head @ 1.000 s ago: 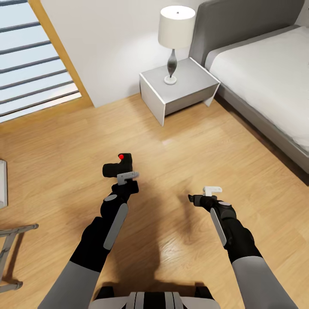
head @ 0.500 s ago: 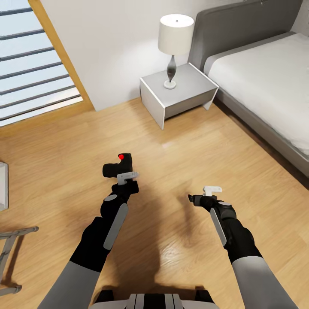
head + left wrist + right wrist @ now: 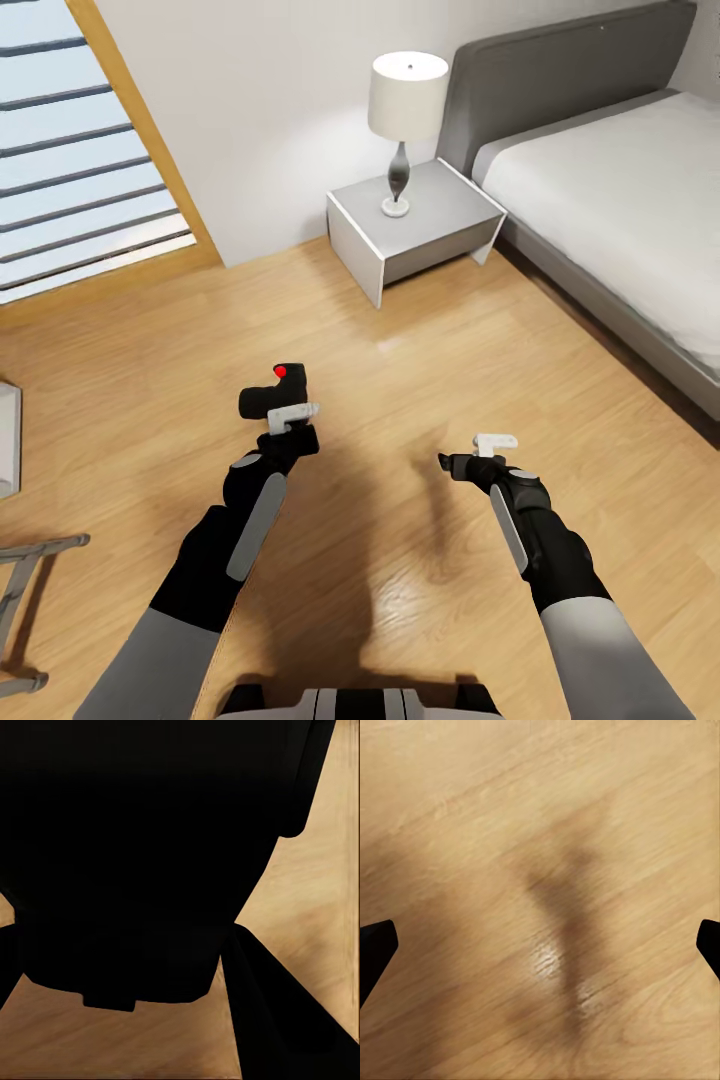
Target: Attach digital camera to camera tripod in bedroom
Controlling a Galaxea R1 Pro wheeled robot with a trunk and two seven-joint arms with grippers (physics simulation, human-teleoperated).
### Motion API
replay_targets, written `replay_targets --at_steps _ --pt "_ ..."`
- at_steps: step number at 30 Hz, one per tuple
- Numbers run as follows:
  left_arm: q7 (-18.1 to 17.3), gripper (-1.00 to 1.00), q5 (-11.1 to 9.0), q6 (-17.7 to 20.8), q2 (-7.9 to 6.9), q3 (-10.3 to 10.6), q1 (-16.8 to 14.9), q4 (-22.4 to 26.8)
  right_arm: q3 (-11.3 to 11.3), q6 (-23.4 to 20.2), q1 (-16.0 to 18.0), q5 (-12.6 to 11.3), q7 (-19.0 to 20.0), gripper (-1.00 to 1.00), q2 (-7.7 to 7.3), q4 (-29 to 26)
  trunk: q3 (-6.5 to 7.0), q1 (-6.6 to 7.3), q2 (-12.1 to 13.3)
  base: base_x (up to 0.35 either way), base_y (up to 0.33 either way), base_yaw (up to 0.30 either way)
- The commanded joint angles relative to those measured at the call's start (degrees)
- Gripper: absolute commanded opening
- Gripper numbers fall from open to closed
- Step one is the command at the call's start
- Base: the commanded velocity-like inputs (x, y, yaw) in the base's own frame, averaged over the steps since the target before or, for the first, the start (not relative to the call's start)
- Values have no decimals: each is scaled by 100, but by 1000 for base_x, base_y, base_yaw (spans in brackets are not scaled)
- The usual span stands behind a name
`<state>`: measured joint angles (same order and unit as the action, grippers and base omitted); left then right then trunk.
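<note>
Light wood floor [image 3: 420, 330] spread across near area. White wall [image 3: 260, 100] seen at far side. Wood-framed slatted window [image 3: 80, 170] set far left. Grey nightstand [image 3: 415, 225] placed against wall, white-shaded lamp [image 3: 405, 120] stood on it. Grey bed [image 3: 610, 190] positioned far right, headboard against wall.

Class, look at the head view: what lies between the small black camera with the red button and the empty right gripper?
Bare light wood floor lies between the black digital camera, in the left gripper, and the right gripper.
</note>
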<state>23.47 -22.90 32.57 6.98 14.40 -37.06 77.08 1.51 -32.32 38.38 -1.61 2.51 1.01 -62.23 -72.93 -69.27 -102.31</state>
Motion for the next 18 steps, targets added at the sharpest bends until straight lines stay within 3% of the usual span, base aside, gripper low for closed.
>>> replay_targets --at_steps 1,2,9,11,15,16,18 --pt "-25 -100 -200 59 -61 6 -3 20 16 -29 2 -15 21 100 5 -8 6 0 -2 0 0 0" --pt "-212 -100 -545 117 -194 5 -3 56 16 -29 2 -15 21 100 3 -8 15 0 -2 0 0 0" --pt "-1263 -100 -1835 201 -869 10 -3 168 16 -29 3 -15 21 100 3 -5 79 0 -2 0 0 0" --pt "-2011 -100 -2328 215 -1294 21 -3 191 16 -29 3 -15 20 100 4 -2 97 0 -2 0 0 0" --pt "-2812 -100 -2617 225 -1661 20 -3 193 16 -29 3 -15 21 100 3 0 133 0 -2 0 0 0" --pt "-3207 -100 -2708 228 -1807 20 -3 188 16 -29 3 -15 21 100 0 0 142 0 -2 0 0 0" --pt "-3577 -100 -2773 231 -1916 20 -3 177 16 -29 3 -15 21 100 -1 -3 160 0 -2 0 0 0"
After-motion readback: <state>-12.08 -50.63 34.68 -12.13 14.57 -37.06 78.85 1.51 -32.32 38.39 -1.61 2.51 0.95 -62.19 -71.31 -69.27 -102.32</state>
